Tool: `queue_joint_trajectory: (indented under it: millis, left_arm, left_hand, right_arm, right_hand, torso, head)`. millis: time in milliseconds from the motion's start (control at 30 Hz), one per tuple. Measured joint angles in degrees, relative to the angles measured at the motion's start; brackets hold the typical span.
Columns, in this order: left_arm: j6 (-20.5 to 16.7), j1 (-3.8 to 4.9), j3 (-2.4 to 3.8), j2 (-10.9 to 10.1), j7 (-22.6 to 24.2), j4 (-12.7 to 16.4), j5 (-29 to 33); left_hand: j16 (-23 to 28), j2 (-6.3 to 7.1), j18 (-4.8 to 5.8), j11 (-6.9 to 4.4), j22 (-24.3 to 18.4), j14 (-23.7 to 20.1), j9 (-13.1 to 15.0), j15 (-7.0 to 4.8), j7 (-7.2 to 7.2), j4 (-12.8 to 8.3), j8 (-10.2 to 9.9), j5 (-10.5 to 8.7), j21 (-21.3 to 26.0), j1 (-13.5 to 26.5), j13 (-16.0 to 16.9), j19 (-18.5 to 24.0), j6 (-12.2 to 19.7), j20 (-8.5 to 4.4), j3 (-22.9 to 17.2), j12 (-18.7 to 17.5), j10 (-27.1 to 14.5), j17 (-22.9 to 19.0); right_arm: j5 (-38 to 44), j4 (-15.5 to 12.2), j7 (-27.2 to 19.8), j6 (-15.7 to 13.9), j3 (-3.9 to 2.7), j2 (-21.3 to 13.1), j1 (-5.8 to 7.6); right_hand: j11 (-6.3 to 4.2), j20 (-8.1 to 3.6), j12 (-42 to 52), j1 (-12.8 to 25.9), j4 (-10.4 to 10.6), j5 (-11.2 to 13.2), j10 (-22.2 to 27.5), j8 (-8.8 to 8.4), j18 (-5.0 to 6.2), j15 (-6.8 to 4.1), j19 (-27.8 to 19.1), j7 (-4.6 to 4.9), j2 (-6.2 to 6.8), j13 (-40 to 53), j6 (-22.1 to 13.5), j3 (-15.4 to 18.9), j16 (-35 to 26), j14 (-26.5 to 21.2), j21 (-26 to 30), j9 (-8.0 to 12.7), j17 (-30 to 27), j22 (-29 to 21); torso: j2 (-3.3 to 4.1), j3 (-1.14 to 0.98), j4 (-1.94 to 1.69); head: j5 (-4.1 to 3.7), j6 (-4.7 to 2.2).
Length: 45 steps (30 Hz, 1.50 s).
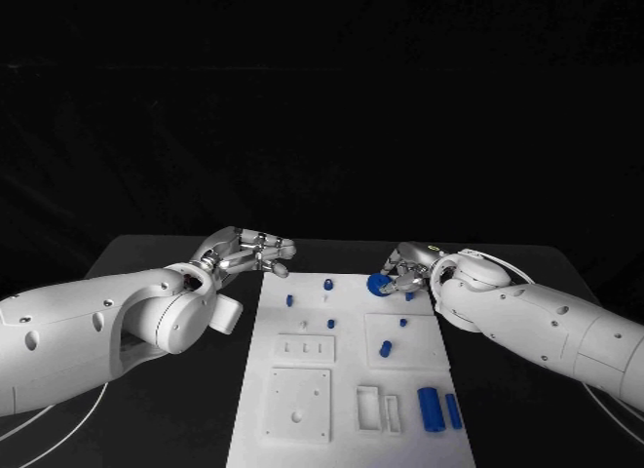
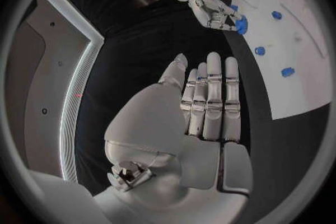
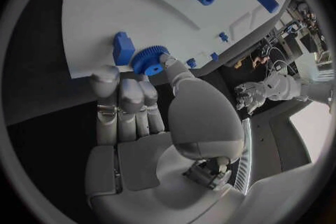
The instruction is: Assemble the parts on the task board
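Pinching blue gear (image 3: 148, 60), right robot hand (image 3: 133, 95), task board (image 1: 353, 390) far edge

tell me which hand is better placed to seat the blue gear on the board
Right. The right hand already pinches the blue gear at the task board far edge; the left hand hangs open beside the board, holding nothing.

the right hand (image 1: 406, 270) with its blue gear (image 1: 379, 284) blocks the board's (image 1: 301, 444) far right corner. small pegs (image 1: 326, 285) stud the far half; bare table (image 1: 195, 409) lies left of the board, with the left hand (image 1: 251, 252) off its far left corner.
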State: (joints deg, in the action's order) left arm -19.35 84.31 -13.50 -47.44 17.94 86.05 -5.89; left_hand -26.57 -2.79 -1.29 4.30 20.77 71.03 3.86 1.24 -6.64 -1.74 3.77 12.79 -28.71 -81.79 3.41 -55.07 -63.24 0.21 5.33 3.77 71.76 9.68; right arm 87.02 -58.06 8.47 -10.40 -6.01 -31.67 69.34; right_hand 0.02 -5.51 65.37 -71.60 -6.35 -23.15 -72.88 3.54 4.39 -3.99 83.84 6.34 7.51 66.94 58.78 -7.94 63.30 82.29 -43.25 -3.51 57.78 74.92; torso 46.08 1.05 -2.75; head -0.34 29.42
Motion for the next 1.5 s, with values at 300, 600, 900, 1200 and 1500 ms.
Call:
queue_joint_trajectory:
  millis: [300,600,900,1200,1500]
  left_arm:
    - [0.08,0.0,0.0,-0.03,-0.1,0.02,-0.07]
    - [0.14,0.0,0.0,0.08,-0.2,-0.02,-0.14]
    - [0.15,0.0,0.0,0.01,-0.26,-0.03,-0.18]
    - [0.15,0.0,0.0,-0.01,-0.31,0.03,-0.2]
    - [0.15,0.0,-0.01,-0.12,-0.35,0.04,-0.22]
  left_hand:
    - [0.0,0.0,0.0,0.0,0.05,0.0,0.0,0.0,0.0,0.0,0.0,0.0,0.0,0.0,0.0,0.0,0.0,0.0,0.0,0.0,0.0,0.0]
    - [0.0,0.0,0.0,0.0,0.05,0.0,0.0,0.0,0.0,0.0,0.0,0.0,0.0,0.0,0.0,0.0,0.0,0.0,0.0,0.0,0.0,0.01]
    - [0.0,0.0,0.0,0.0,0.15,0.0,0.0,0.0,0.0,-0.16,0.0,0.0,0.0,0.0,0.0,0.0,0.0,0.0,0.16,0.0,0.0,0.01]
    - [0.0,0.0,0.0,0.0,0.14,0.0,0.0,0.0,0.0,-0.16,0.0,0.0,0.0,0.0,0.0,0.0,0.0,0.0,0.16,0.0,0.0,0.01]
    - [0.0,0.0,0.0,0.0,0.26,0.0,0.0,0.0,0.0,-0.16,0.0,0.0,0.0,0.0,0.0,0.0,0.0,0.0,0.16,0.0,0.0,0.01]
  right_arm:
    - [0.25,-0.13,-0.1,0.15,0.46,0.18,0.21]
    - [2.18,-1.31,0.11,-0.05,0.84,0.08,0.17]
    - [4.37,-2.12,0.42,-0.4,1.08,-0.21,0.1]
    - [5.47,-4.0,0.93,-2.21,1.36,-0.78,-0.27]
    - [6.46,-10.07,1.81,-4.39,1.49,-2.34,-0.53]
  right_hand:
    - [0.0,0.0,0.0,2.09,-1.06,-12.03,-0.01,-0.31,0.0,0.01,0.0,-0.4,0.38,0.14,0.4,-1.63,0.79,0.4,-0.73,-0.02,1.08,0.0]
    - [-0.73,0.0,0.33,5.55,-5.52,-12.58,-0.75,-0.26,-0.01,-0.31,0.0,-1.71,1.07,1.0,4.64,-15.13,0.98,0.75,-2.31,0.1,1.65,-0.01]
    - [-1.05,-0.21,0.68,5.83,-5.94,-7.98,-1.08,-0.24,-0.01,-0.4,0.22,-1.74,0.01,1.32,4.7,-17.26,0.98,0.84,-2.86,0.1,1.78,-0.01]
    - [-1.44,-0.34,0.97,5.0,-3.52,-3.69,-1.68,-0.06,-0.01,-0.82,0.09,-1.8,-0.82,1.85,5.37,-12.76,0.98,0.82,-3.4,0.1,1.95,-0.01]
    - [-1.44,-0.62,1.18,4.45,-2.41,-3.42,-1.88,-0.03,-0.01,-0.82,0.2,-1.81,-0.27,2.07,5.8,-12.0,1.25,0.81,-4.19,0.09,2.06,-0.01]
  torso:
    - [0.03,-0.02,-0.05]
    - [-0.05,-0.03,0.07]
    - [-0.09,-0.05,0.04]
    - [-0.07,-0.05,0.07]
    - [-0.11,-0.02,0.07]
  head:
    - [0.17,0.32]
    - [0.35,0.44]
    - [0.26,0.41]
    - [0.52,0.32]
    - [0.97,0.24]
